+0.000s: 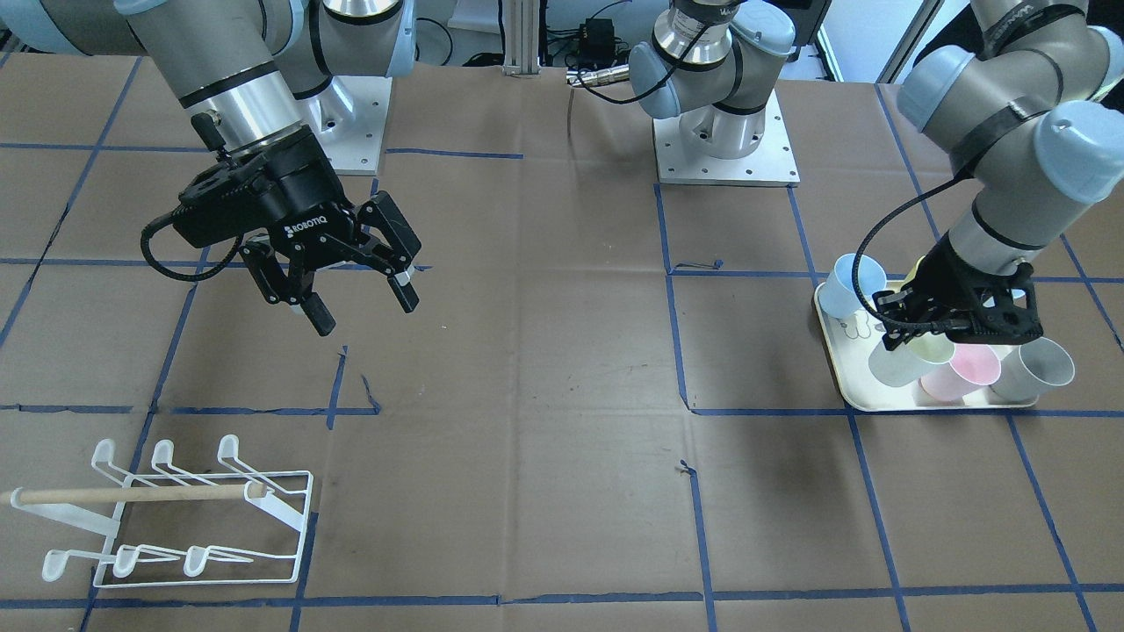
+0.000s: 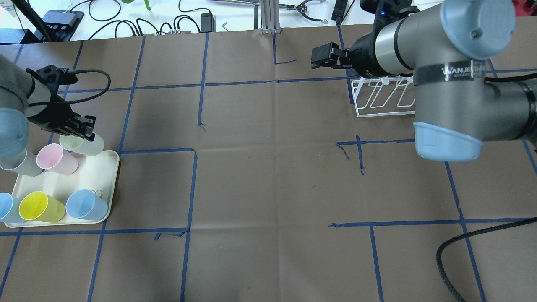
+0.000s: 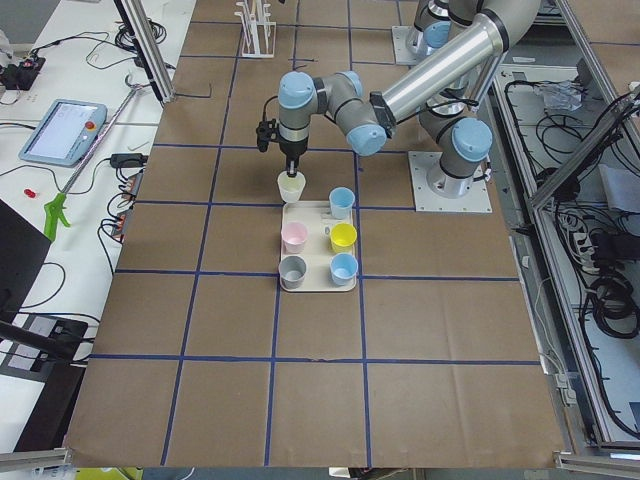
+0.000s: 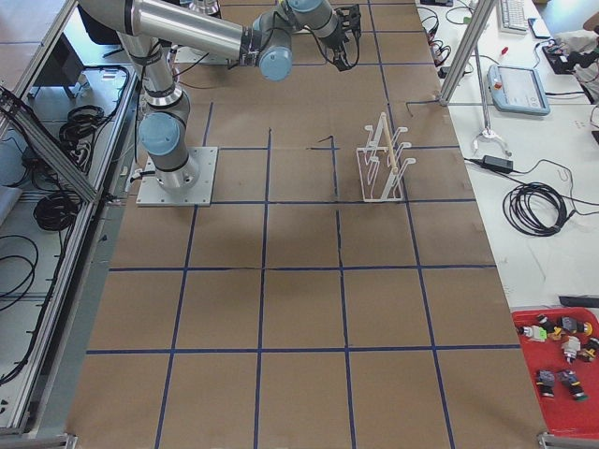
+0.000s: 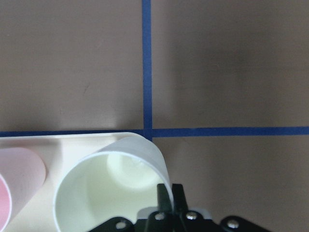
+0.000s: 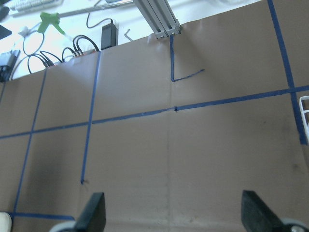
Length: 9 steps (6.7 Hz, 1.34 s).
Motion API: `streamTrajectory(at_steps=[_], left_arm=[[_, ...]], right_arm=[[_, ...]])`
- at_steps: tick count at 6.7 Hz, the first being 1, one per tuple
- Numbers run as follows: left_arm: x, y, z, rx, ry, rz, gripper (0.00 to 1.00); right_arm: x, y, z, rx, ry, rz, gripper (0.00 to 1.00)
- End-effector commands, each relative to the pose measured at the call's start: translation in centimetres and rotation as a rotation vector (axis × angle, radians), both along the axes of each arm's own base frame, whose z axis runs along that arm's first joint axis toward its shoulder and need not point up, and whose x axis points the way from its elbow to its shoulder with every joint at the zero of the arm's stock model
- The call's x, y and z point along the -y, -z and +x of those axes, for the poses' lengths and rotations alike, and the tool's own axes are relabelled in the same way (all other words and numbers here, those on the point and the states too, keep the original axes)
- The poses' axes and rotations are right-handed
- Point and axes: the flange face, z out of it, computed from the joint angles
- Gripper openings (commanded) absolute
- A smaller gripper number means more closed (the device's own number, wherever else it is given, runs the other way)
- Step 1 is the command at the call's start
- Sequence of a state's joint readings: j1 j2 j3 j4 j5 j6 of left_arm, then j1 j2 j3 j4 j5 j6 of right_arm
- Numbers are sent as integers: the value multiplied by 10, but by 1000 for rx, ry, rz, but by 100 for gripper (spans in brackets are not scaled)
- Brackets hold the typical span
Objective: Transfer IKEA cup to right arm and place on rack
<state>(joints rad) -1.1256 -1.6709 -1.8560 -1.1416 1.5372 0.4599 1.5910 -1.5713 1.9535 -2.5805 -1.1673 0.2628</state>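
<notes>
while the left pincer (image 2: pixel 82 130) clamps the rim of a pale green plastic cup (image 2: pixel 86 145) at the cream tray (image 2: pixel 112 167), the right pincer (image 1: pixel 366 314) gapes wide, empty.

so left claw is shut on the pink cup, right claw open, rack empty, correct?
No, the left claw is shut on the pale green cup, not the pink cup; the left wrist view shows it. Right claw open, rack empty: yes.

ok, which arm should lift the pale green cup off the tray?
Left. The left claw is shut on the rim of the pale green cup at the tray; the right claw hangs open across the table, near the rack.
</notes>
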Motion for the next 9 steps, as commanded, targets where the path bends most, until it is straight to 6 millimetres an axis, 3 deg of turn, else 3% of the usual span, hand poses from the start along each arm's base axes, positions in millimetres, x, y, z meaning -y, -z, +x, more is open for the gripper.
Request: streamTrajectory(at_steps=[1, 3, 5, 6, 7, 8, 9], left_arm=[[24, -67, 7, 1, 9, 25, 0], [37, -102, -18, 52, 61, 12, 0], [42, -120, -73, 8, 118, -66, 0], [50, -131, -110, -120, 185, -188, 0], [53, -134, -129, -199, 216, -246, 0], [52, -144, -157, -345, 269, -355, 0], [43, -153, -172, -439, 303, -418, 0]], right_arm=[[-21, 15, 7, 195, 98, -80, 99], [-33, 9, 13, 428, 235, -43, 100], [-43, 16, 14, 574, 336, -22, 99], [-50, 26, 18, 617, 307, -4, 99], [-56, 41, 25, 701, 287, 69, 98], [-52, 50, 26, 722, 266, 31, 98], [-48, 59, 26, 762, 275, 5, 99]])
